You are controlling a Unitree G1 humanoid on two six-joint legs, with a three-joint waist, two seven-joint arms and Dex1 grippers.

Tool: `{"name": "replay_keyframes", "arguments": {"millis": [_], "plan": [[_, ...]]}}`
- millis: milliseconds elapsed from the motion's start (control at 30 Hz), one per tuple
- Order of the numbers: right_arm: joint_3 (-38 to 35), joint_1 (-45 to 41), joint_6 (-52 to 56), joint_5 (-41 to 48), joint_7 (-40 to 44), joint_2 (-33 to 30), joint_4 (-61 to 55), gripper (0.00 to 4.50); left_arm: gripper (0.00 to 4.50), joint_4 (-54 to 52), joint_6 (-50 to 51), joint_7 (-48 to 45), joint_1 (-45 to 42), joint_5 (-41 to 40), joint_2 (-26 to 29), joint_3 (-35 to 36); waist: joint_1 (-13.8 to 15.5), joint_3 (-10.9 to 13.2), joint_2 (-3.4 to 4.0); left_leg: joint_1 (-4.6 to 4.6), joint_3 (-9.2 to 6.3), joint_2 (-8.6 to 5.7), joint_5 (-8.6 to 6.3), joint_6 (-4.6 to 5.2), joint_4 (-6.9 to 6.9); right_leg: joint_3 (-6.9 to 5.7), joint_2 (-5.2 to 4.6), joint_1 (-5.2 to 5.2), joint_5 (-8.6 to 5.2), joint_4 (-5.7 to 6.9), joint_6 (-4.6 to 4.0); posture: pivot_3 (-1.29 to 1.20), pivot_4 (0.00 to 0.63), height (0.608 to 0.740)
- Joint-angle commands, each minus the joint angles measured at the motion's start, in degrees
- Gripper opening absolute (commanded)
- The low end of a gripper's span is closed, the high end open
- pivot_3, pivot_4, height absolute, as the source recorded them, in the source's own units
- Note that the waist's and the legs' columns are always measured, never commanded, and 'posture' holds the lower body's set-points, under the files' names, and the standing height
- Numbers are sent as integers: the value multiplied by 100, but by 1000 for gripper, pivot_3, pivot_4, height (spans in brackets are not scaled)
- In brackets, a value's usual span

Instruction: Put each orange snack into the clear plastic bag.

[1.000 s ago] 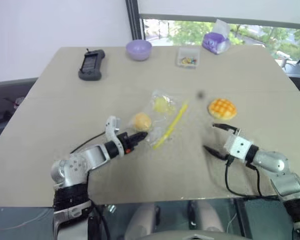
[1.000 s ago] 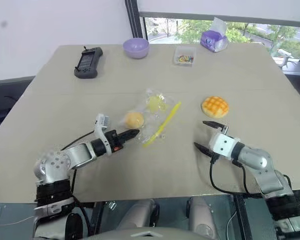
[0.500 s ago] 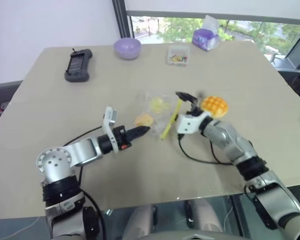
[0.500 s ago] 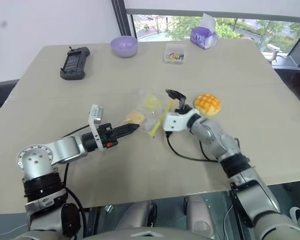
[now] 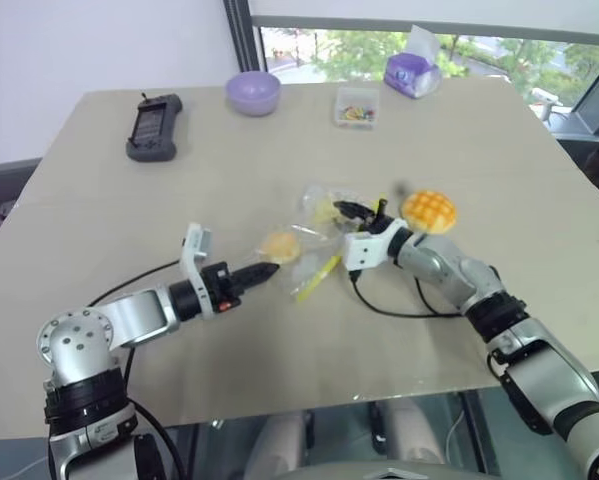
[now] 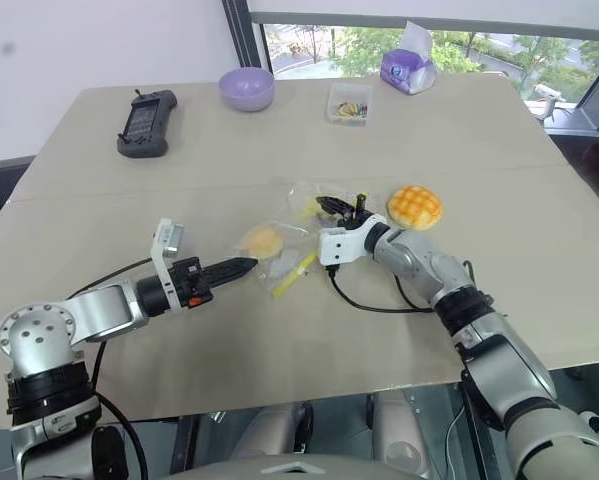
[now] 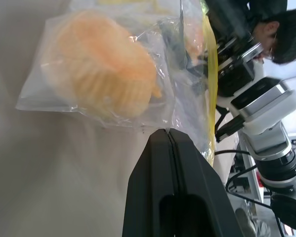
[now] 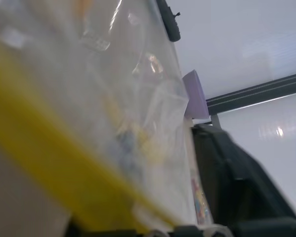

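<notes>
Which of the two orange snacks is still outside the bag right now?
The grid-topped bun, lying bare on the table just beyond the right gripper. The smaller orange ball already sits inside the clear plastic bag.

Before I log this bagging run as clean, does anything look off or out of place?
Nothing spilled or damaged. The clear plastic bag lies crumpled, with an orange snack already inside it, while the grid-topped bun sits outside on the table, beside the right pincer at the bag's mouth.

Silver-grey arms, black cables, white wrist housings, black left end effector (image 5: 264,271) fingers.
</notes>
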Motion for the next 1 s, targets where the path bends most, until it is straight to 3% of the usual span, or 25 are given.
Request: {"name": "replay_keyframes", "arguments": {"millis": [33, 200, 333, 467, 633, 800, 1000], "plan": [[-125, -61, -84, 280, 160, -125, -161, 143, 0, -214, -295, -30, -16, -89, 146, 86, 1, 0, 0, 0, 0, 0, 0, 0, 0, 0, 1, 0, 0, 0, 0, 0, 150, 740], [-252, 88, 125, 682, 572, -230, -437, 56, 0, -574, -904, -402, 27, 431, 428, -222, 1, 0, -1, 0, 0, 0, 0, -1, 0, 0, 1, 0, 1, 0, -1, 0, 150, 740], [-451, 254, 735, 1097, 962, -114, -807, 0, 1221, -1485, -1784, -1572, 430, 1062, 1061, -609, -2, 1, 0, -1, 4, 4, 0, -1, -2, 3, 1, 0, 1, -3, -1, 0, 150, 740], [-588, 362, 1530, 1506, 1464, 102, -1196, 0, 2904, -2224, -3685, -2763, 929, 2796, 1920, -1470, -2, 12, 11, -2, 13, 6, -1, -2, -13, 10, 3, -7, 2, -6, -5, 0, 150, 740], [-598, 297, 2273, 1699, 1962, 209, -1576, 0, 2904, -2463, -5407, -3090, 972, 4357, 2078, -2186, 32, 14, 14, -3, 13, 6, -1, 0, -13, 6, 3, -6, -1, -9, -14, 0, 150, 740], [-550, 273, 2439, 1720, 2067, 209, -1796, 0, 2904, -2216, -5656, -2704, 731, 5195, 1918, -2686, 27, 14, 14, -5, 12, 3, -1, 1, -13, 3, 4, -6, 3, -9, -6, 0, 150, 740], [-504, 391, 2521, 1691, 2107, 186, -2049, 0, 2904, -1860, -5552, -2437, 492, 5641, 1579, -3065, 11, 15, 14, -5, 10, 4, -2, 3, -13, -1, 5, -7, 4, -6, -5, 0, 150, 740]]}}
